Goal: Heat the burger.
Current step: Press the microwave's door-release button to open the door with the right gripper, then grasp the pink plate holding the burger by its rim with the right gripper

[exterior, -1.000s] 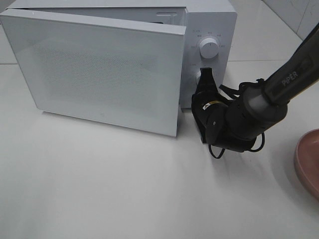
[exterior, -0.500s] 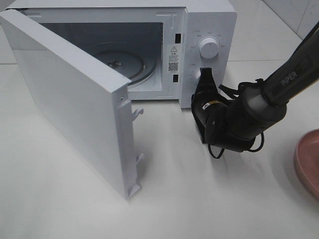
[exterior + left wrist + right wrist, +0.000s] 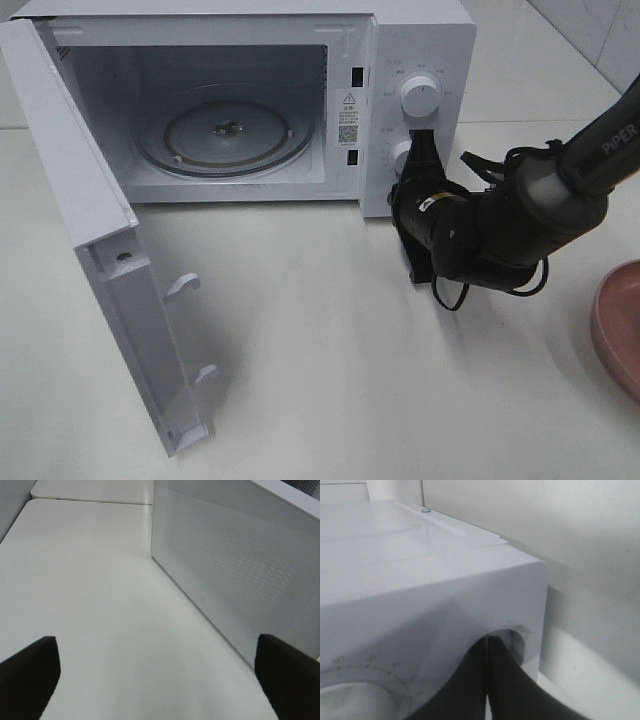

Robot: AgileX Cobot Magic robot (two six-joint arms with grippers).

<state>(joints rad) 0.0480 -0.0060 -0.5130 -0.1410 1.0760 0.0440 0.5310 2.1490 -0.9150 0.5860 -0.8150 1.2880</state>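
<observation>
Gaping microwave [image 3: 425,30], door [image 3: 128,300] edge far aside, closed right gripper [image 3: 420,143] at lower knob [image 3: 401,158].

A glossy white tabletop [image 3: 330,400] with faint seams runs back to a pale tiled wall [image 3: 592,25]

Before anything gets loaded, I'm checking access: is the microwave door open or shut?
Open. The door stands wide to the left of the microwave, and the whole cavity shows, with the glass turntable bare.
</observation>
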